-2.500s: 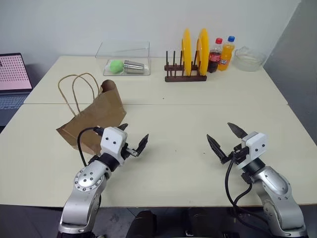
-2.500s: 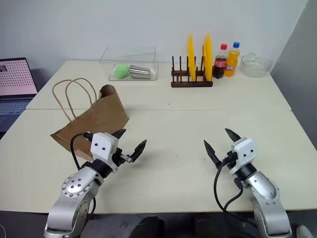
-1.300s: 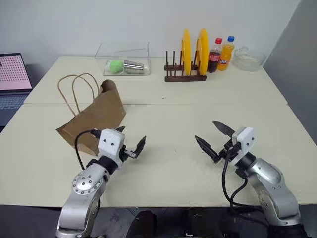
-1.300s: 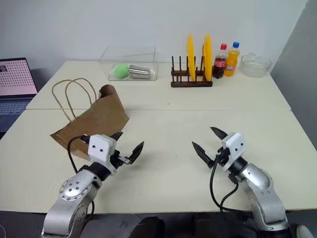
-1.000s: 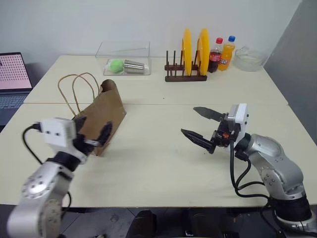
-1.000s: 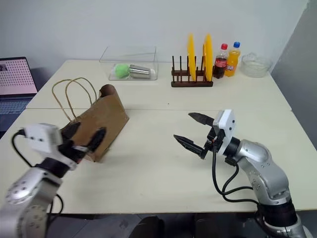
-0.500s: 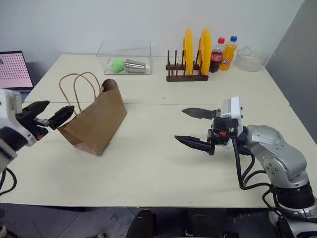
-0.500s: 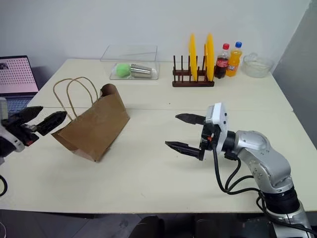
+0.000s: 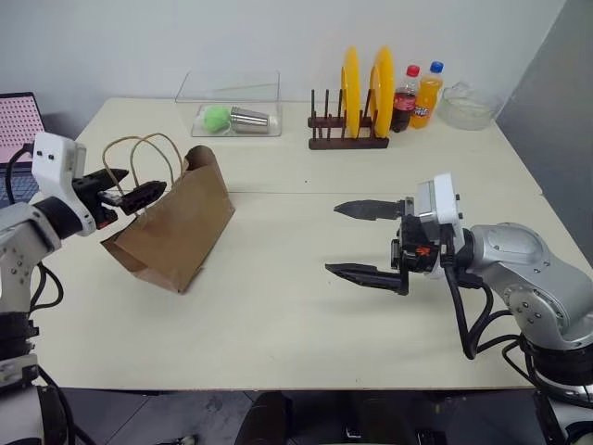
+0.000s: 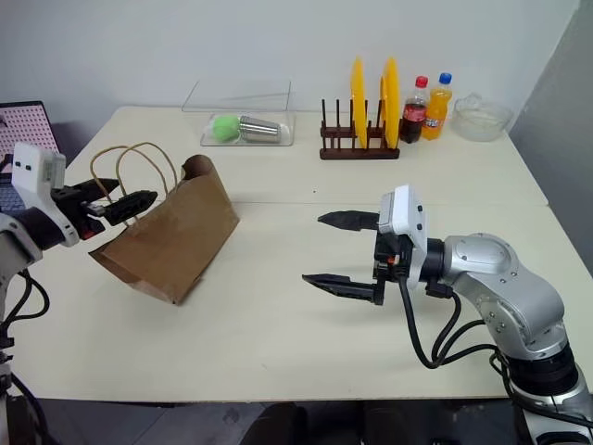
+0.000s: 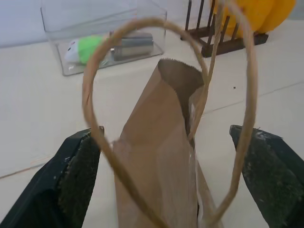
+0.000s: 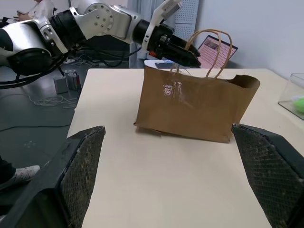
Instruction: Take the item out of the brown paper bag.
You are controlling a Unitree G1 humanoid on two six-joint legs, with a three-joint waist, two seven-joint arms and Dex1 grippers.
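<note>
Since half a second ago, our left gripper [image 9: 123, 197] has come in from the table's edge to the cord handles [image 9: 139, 153] of the brown paper bag [image 9: 176, 232]. Its jaws stand wide, one finger on each side of the two loops, holding nothing. The bag stands tilted on the left part of the table [image 9: 278, 306], mouth up. Our right gripper [image 9: 357, 241] hovers at mid-table, well apart from the bag, jaws spread wide and empty, pointing toward it.
</note>
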